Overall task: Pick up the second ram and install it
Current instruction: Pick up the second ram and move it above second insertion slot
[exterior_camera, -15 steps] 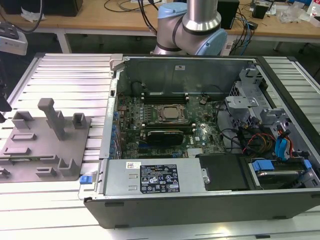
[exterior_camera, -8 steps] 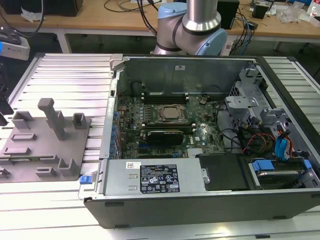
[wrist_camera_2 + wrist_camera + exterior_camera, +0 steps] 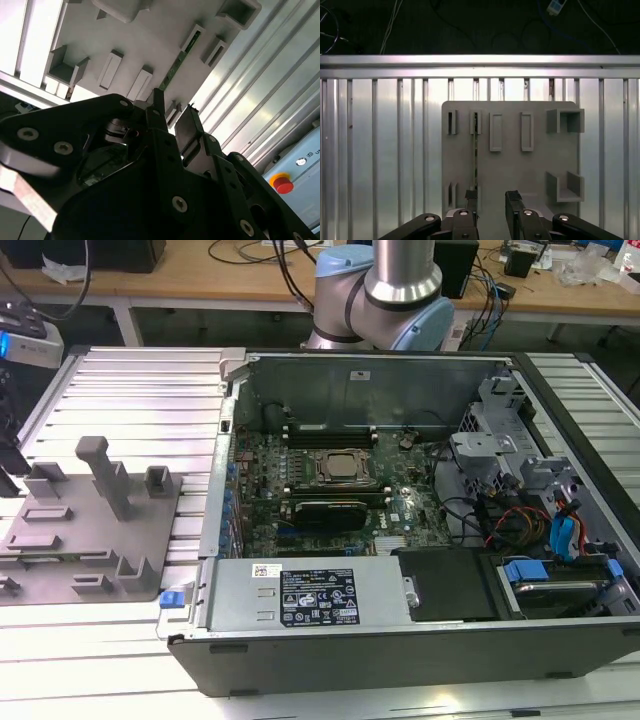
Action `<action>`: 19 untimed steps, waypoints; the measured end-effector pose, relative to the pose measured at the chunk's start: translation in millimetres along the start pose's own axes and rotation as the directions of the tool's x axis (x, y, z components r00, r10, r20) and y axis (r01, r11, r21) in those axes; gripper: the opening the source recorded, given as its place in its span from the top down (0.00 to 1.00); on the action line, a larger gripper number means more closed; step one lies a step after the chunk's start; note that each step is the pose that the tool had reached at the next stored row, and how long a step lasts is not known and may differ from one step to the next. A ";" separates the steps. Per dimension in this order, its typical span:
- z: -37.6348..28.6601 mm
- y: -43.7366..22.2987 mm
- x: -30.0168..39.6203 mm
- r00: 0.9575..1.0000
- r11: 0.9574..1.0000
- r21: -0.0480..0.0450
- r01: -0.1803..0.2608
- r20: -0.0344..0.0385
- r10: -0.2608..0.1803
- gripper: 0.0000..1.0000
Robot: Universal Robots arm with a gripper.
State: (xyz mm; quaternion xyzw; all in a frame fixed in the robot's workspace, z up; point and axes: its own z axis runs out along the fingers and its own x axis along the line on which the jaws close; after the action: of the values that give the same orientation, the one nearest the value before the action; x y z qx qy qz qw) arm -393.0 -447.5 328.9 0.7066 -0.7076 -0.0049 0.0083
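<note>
Evidently early: we note the second ram [image 3: 475, 150] standing edgewise in its fixture plate [image 3: 510, 170] slot, not yet grasped; fingers [image 3: 513, 204] spread apart, empty, poised near it. Installation undone.

I record a ribbed metal table [image 3: 130, 390]. Directly on it: a grey fixture plate [image 3: 60, 570] at the exterior view's left, with an open computer case [image 3: 400, 665] just beside it.

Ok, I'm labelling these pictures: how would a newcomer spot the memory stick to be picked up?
Find the grey plate with upright posts lying on the ribbed metal table. The memory stick stands on edge in one of its slots: a thin green strip, the only green among grey holders.
</note>
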 end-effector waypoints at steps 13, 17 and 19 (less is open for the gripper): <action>13.4 -0.3 2.5 1.000 1.000 0.000 0.001 0.000 -0.001 0.64; 16.9 -0.4 3.2 1.000 1.000 0.000 0.002 0.000 -0.002 0.64; 18.2 -0.3 3.3 1.000 1.000 0.000 0.002 0.000 -0.002 0.64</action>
State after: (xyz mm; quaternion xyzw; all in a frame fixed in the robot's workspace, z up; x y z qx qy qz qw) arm -393.0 -450.9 310.7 0.7072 -0.7070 -0.0049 0.0083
